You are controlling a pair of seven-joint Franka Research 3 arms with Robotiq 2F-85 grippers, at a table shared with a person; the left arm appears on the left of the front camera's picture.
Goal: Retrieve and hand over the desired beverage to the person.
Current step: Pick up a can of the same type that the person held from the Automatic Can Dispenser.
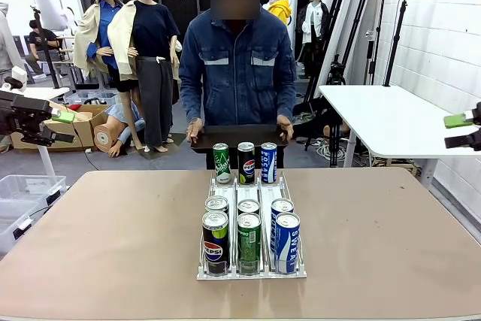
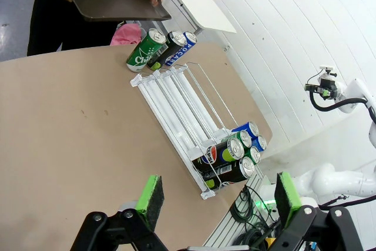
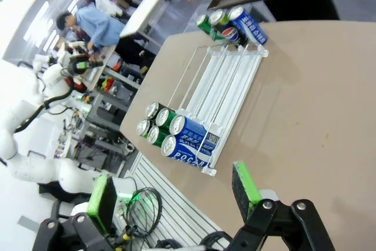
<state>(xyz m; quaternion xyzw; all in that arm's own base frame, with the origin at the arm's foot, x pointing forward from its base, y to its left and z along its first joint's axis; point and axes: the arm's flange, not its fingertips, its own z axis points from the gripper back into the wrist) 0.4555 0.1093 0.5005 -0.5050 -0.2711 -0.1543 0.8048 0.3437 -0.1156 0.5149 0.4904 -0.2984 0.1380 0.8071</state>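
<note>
Beverage cans sit in the white rack on the table, left gripper and right gripper both wide apart, empty, off to the sides; confirm which can the person holding the tray wants, then take a near-row one squarely round its body, upright.

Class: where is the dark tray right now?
Front view: the person holds the tray at the table's far edge, behind the three far cans.
</note>
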